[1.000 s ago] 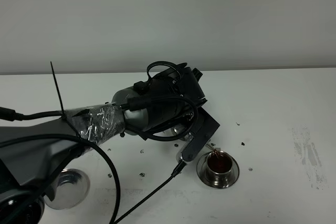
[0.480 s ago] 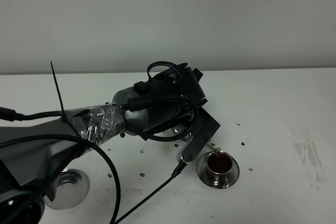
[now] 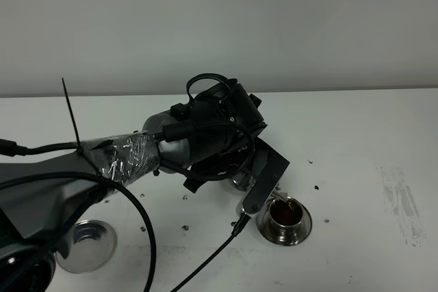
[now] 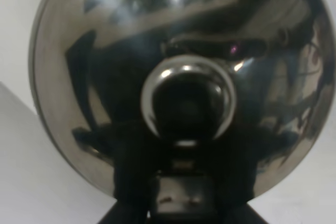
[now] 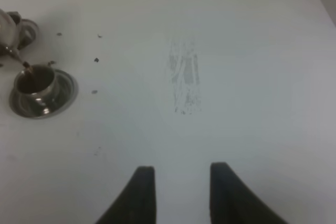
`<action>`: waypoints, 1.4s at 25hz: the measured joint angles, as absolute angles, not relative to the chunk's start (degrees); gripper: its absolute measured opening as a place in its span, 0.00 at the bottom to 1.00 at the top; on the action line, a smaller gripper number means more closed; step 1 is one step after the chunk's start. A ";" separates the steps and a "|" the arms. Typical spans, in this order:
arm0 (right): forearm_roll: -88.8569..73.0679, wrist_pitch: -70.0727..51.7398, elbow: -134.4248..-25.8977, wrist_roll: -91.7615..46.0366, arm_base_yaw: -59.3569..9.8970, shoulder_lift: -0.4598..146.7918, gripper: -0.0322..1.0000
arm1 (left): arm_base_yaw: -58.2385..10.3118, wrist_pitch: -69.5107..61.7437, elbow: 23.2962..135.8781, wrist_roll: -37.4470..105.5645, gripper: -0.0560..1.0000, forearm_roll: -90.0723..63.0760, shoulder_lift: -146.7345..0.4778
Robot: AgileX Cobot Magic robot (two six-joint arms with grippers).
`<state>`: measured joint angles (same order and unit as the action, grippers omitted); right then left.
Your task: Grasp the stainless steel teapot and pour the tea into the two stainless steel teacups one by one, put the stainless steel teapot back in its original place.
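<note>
The white surface [image 3: 356,135] is the biggest thing here. It has a gray smear [image 3: 400,200] and some little dark specks on it.

Next biggest is the left arm [image 3: 137,158]. It reaches from the left side over to the middle. The left tool [image 3: 253,176] is clenched, and I think it is gripping the teapot [image 4: 105,77]. The pot is up off the surface and very close to the left wrist camera. Its shiny round lid and knob [image 4: 186,95] fill that whole view. From the high camera the arm hides almost all of the pot.

The big saucer [image 3: 89,247] sits near the front left. Nothing is on it. That is where the pot must go back.

One cup [image 3: 284,213] stands on its small saucer [image 3: 302,227], right of the middle. It has dark tea [image 5: 32,80] in it. The thin spout [image 5: 16,56] points down at its rim, so I think this cup is being filled now.

I cannot find the second cup for sure, so I cannot tell if it has tea. Maybe that pour is left to do. Putting the pot back is not done yet.

The right tool [image 5: 181,169] hangs over a bare part of the surface. Its two fingers are apart and hold nothing.

I can read no words or labels anywhere.
</note>
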<state>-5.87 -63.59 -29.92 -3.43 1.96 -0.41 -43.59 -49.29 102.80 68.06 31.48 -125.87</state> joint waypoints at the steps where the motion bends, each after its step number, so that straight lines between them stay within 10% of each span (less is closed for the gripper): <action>1: -5.87 -63.59 -29.92 -3.43 1.96 -0.41 0.26 | -43.18 -49.51 102.80 68.06 0.25 30.64 -125.65; 35: -5.87 -63.63 -29.92 -3.48 1.96 -0.41 0.26 | -31.96 -44.55 78.34 67.76 0.25 -9.40 -106.66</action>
<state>-5.87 -63.63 -29.92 -3.48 1.96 -0.41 -31.96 -44.55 78.34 67.76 -9.40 -106.66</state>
